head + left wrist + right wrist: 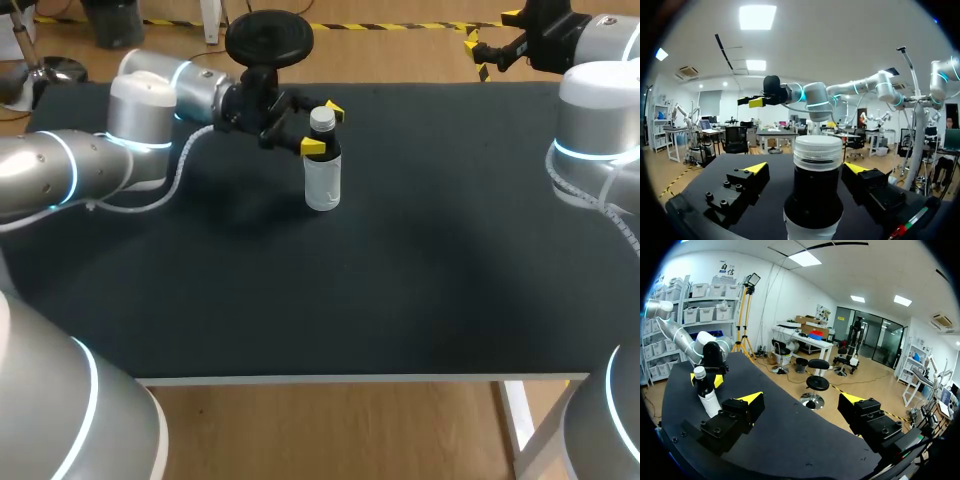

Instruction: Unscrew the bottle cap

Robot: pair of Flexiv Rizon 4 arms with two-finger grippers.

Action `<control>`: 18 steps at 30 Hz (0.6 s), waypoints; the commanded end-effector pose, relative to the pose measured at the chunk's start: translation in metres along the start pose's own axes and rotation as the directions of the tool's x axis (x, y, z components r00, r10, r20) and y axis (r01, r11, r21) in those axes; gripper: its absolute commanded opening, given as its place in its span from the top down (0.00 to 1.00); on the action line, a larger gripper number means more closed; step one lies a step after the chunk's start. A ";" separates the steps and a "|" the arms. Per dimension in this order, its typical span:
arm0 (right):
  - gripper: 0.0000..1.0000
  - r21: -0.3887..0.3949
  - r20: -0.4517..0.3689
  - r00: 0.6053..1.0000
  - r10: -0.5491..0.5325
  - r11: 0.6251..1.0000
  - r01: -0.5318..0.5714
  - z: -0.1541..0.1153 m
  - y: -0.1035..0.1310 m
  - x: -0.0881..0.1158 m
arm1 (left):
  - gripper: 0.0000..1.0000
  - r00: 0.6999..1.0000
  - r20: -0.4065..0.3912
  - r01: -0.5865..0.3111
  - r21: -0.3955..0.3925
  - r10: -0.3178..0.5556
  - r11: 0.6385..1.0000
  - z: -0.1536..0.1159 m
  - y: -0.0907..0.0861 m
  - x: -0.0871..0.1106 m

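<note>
The bottle stands upright on the black counter, toward its far side and left of the middle. It has a dark upper body, a white lower part and a pale ribbed cap on its neck. The left arm comes in low from the left. Its claw sits level with the bottle's neck, one yellow fingertip at each side of it. In the left wrist view the bottle rises between the two fingers with the cap just above the tips. A gap shows on at least one side, so the left claw is open around the bottle and not clamped on it. The right claw hangs beyond the counter's far right corner, well apart from the bottle. In its own view the right claw is spread wide with nothing between the fingers, and the bottle stands off to the left, beyond the left finger.
</note>
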State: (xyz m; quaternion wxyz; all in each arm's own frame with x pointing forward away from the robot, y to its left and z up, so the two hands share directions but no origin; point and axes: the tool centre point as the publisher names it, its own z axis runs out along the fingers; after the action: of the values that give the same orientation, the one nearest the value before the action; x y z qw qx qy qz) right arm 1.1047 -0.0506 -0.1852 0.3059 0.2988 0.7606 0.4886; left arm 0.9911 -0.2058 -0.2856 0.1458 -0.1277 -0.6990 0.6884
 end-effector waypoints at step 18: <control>0.00 0.000 0.001 1.000 0.000 1.000 0.000 0.000 0.000 0.000 | 1.00 0.992 0.100 -0.078 -0.027 0.080 0.997 -0.011 -0.015 0.003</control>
State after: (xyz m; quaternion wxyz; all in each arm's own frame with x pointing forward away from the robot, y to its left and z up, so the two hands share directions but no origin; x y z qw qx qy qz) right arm 1.1047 -0.0506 -0.1852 0.3059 0.2988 0.7606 0.4886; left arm 1.0073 -0.1999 -0.2795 0.1049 -0.1366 -0.6999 0.6932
